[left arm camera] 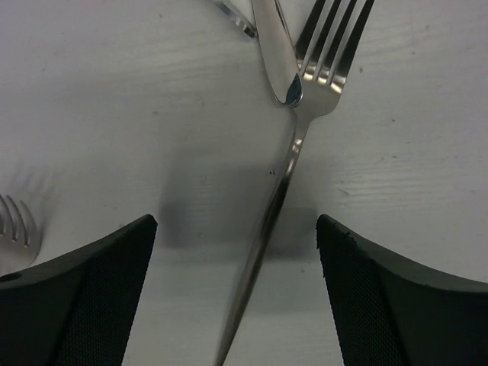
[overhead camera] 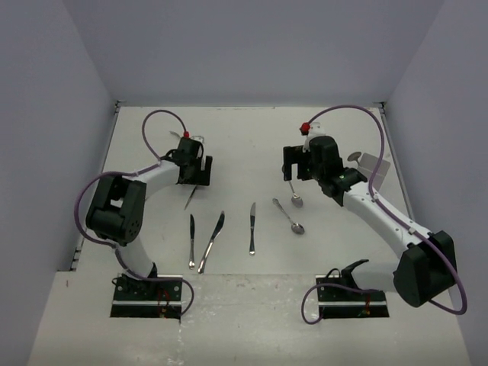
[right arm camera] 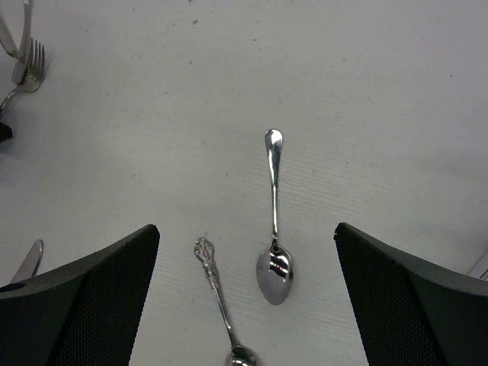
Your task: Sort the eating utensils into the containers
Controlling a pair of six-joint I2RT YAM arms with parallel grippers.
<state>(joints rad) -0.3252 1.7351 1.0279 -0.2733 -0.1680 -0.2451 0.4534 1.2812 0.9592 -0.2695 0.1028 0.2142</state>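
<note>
Left hand (left arm camera: 236, 252), released, straddled fork (left arm camera: 290, 164); knife (left arm camera: 276, 53) ahead perhaps resting on its neck, so I feared dragging both. Right hand (right arm camera: 248, 252), released, over spoon (right arm camera: 274, 221); ornate spoon (right arm camera: 217, 293) beside might snag.

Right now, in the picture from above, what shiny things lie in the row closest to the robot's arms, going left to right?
short knife → long slanted knife → straight knife → slanted spoon
</note>
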